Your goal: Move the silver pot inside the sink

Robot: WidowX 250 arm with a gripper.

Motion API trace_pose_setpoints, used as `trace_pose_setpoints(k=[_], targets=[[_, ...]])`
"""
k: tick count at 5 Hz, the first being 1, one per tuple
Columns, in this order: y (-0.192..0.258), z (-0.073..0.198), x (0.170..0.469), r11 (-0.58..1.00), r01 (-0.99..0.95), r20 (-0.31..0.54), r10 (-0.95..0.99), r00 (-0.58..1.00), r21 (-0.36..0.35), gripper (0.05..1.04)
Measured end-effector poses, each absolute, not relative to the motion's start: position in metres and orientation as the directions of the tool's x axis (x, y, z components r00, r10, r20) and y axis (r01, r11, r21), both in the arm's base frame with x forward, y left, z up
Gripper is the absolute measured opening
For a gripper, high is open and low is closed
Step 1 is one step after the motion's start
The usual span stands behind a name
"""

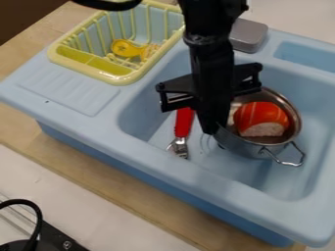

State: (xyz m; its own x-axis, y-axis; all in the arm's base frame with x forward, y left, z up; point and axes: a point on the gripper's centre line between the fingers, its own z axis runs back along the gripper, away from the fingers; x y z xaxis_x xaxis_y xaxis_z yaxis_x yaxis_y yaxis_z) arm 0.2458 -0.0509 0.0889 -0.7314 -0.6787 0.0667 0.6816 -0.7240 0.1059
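Silver pot (247, 147) sits within the sink (98, 128), right of centre in the frame, orange-red toy food (262, 116) inside. The end effector (211, 130) is at its left side, presumably for a rim grip (clamped or not, I cannot tell).

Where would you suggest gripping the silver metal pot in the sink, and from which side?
Probably by the wire loop handle, from above on the near side: it juts out past the wall of the pot, clear of the orange food inside.
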Motion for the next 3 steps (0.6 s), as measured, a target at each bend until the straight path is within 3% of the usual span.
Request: trace_pose_setpoints(k=[3], targets=[[-0.062,0.074,0.260,-0.735,0.662,0.108,-0.654,-0.749,0.146,0.058]])
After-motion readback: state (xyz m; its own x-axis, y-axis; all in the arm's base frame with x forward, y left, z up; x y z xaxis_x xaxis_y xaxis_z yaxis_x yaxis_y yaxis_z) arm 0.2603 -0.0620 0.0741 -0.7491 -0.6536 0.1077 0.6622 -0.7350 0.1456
